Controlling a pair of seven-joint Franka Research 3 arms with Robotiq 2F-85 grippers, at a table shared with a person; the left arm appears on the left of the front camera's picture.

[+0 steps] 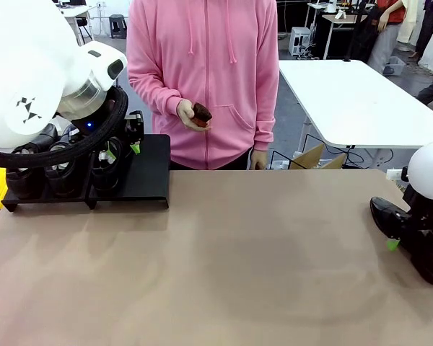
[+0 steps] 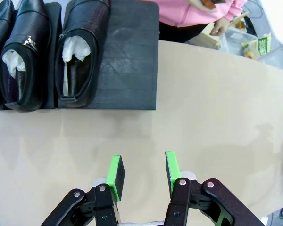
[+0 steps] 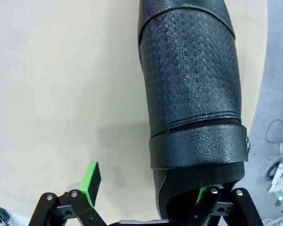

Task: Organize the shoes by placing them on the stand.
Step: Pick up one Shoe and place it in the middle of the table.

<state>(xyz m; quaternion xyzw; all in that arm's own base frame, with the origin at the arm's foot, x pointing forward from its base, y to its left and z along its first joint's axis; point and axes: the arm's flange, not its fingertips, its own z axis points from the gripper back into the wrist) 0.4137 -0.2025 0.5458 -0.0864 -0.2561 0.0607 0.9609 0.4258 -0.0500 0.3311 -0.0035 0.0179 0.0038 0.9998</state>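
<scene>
Tan table, right edge: a shoe (image 3: pixel 191 89) lies flat, toe toward the table's middle. The right gripper (image 3: pixel 146 188) hangs over its heel end — jaws spread wide, one pad beside the shoe, the other seemingly inside the opening. Far-left corner: stand (image 2: pixel 127 56) with three shoes (image 2: pixel 78 56); left gripper (image 2: pixel 142 170) half-open, empty.

text: none legible | labels: none | brands: none | numbers: none
</scene>
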